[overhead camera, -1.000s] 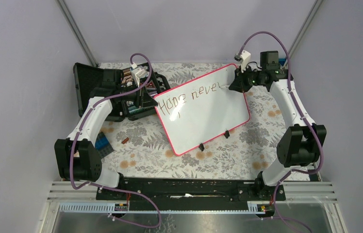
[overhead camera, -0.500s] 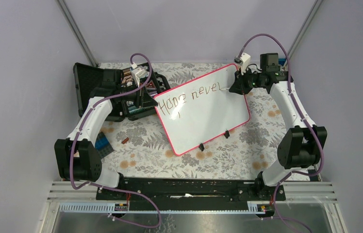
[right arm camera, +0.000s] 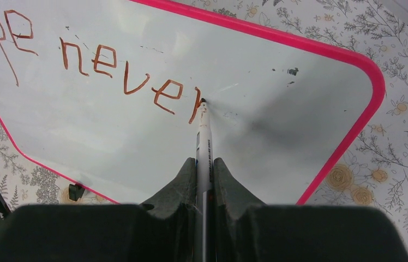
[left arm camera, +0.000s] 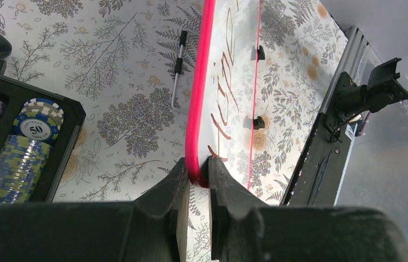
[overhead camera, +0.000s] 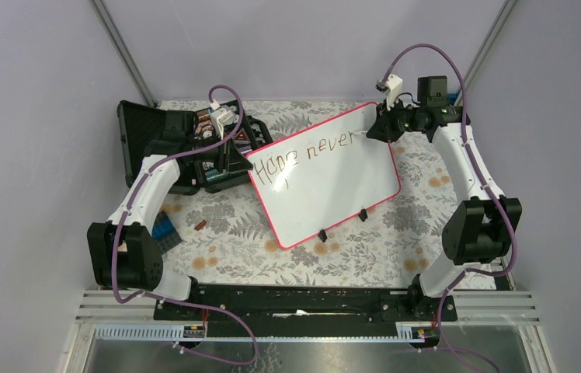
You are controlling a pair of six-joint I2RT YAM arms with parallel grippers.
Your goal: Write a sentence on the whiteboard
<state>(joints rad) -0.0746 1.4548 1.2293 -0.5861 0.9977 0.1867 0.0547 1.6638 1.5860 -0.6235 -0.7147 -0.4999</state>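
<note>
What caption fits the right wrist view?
Right arm's jaws clamp a marker, its tip on the whiteboard at the final letter of "never".

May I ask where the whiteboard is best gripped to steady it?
Pinch the whiteboard by its rim at the left corner, edge-on from the left: it is thin and flat, so only its edge fits a claw, as the left claw grips it.

Your view: probably a robotics lab enclosure, with plain grey walls (overhead camera: 295,47), metal corner posts (overhead camera: 123,50) and a mounting rail (overhead camera: 303,299).
</note>
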